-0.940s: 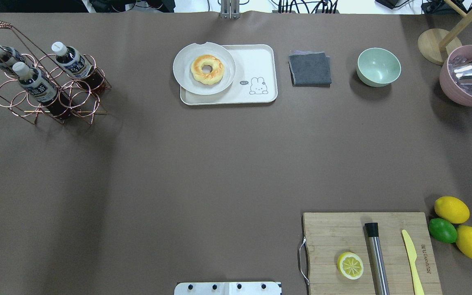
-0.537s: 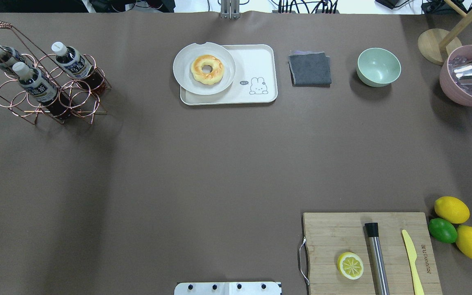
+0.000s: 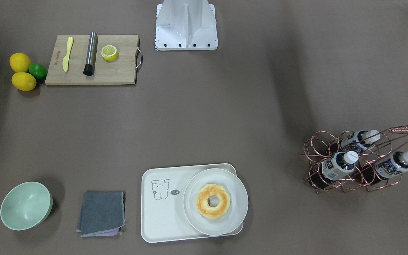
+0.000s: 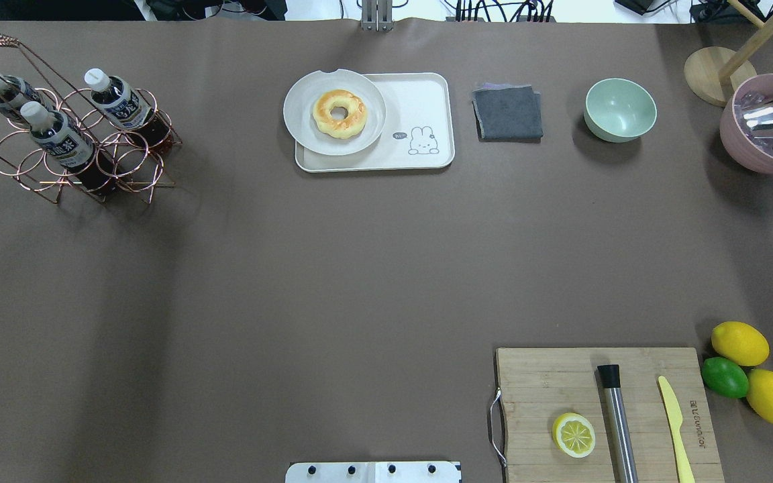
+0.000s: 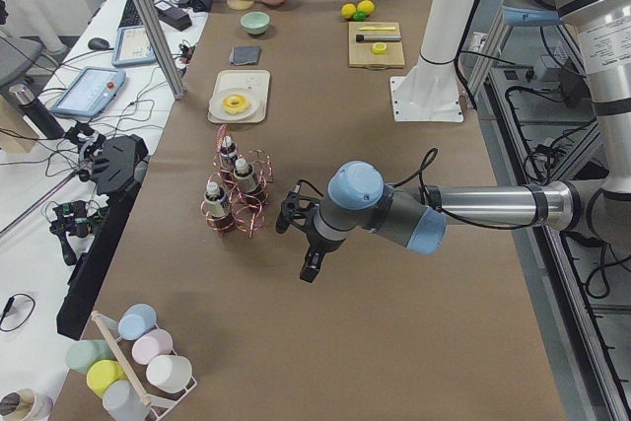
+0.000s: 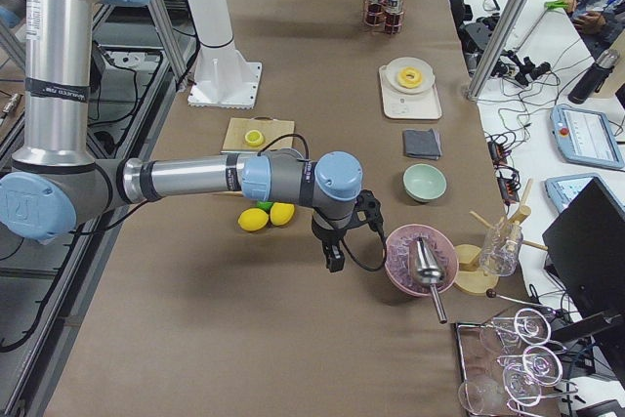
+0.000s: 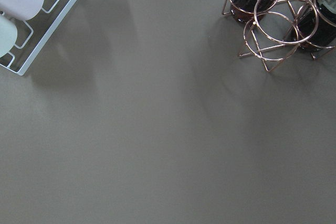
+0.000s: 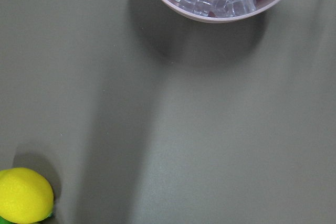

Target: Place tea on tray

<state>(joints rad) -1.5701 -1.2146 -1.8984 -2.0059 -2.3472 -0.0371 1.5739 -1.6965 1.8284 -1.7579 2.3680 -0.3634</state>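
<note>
Matte brown table [image 4: 359, 268]. Tea [image 4: 123, 104]: clear plastic bottle, dark liquid, white cap, in copper wire rack [image 4: 133, 163], upper left. Cream tray [image 4: 427, 94] top centre. Left gripper [image 5: 309, 271], right gripper [image 6: 335, 260]: fully open.

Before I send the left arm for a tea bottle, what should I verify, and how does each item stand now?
1. Three small clear plastic tea bottles with white caps seated in the copper wire rack: ok.
2. Bare space on the cream-white rectangular tray beside the round white plate holding the doughnut: ok.
3. Left gripper near the rack: ok.
4. Left gripper open: ok.
5. Right gripper away from the tray, by the pink ice bowl: ok.
</note>
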